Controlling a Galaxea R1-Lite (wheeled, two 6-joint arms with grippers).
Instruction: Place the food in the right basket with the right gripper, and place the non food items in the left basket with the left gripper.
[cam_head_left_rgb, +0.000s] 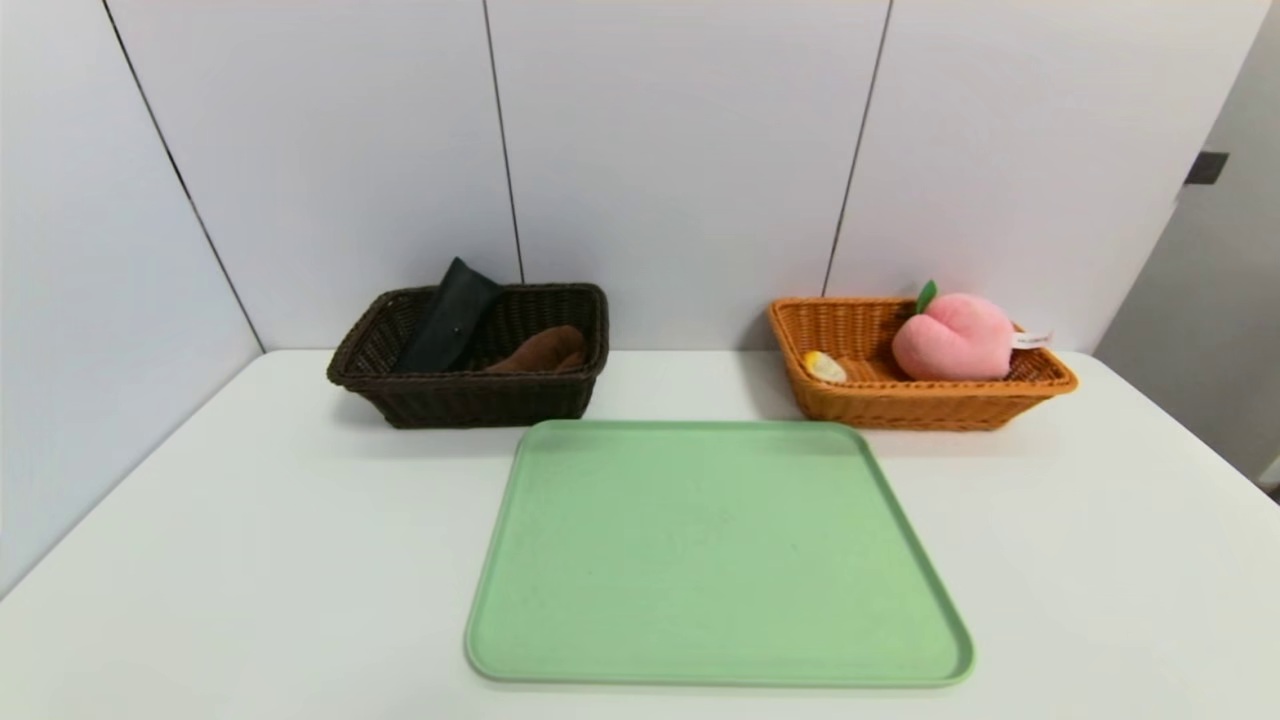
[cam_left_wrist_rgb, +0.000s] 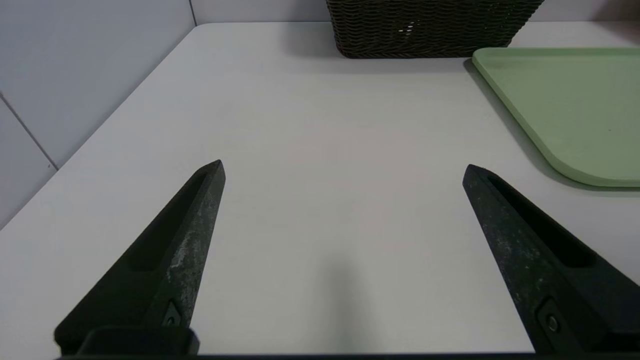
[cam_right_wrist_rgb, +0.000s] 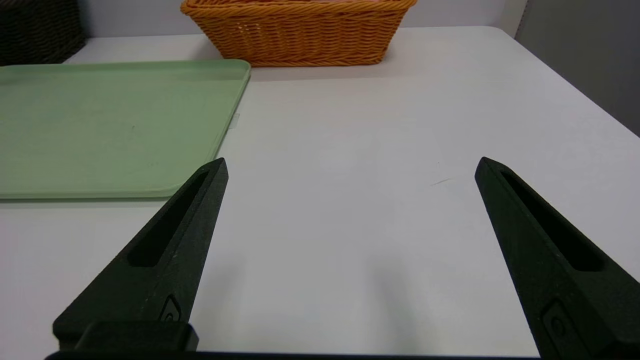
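The dark brown left basket (cam_head_left_rgb: 470, 395) stands at the back left and holds a black pouch (cam_head_left_rgb: 450, 315) leaning on its rim and a brown cloth bundle (cam_head_left_rgb: 543, 350). At the back right, the orange-tan right basket (cam_head_left_rgb: 900, 405) holds the pink plush peach (cam_head_left_rgb: 955, 338) and a small orange-and-white piece (cam_head_left_rgb: 825, 366). My left gripper (cam_left_wrist_rgb: 344, 170) hovers open over bare table, near the table's front left, with the left basket (cam_left_wrist_rgb: 430, 27) far ahead. My right gripper (cam_right_wrist_rgb: 351, 166) is open over bare table at the front right, facing the right basket (cam_right_wrist_rgb: 300, 32). Neither arm shows in the head view.
A flat green tray (cam_head_left_rgb: 715, 545) lies in the middle of the white table, in front of both baskets, with nothing on it. Its corner (cam_left_wrist_rgb: 575, 110) lies beside the left gripper and its edge (cam_right_wrist_rgb: 115, 120) beside the right gripper. Walls close off the back and left.
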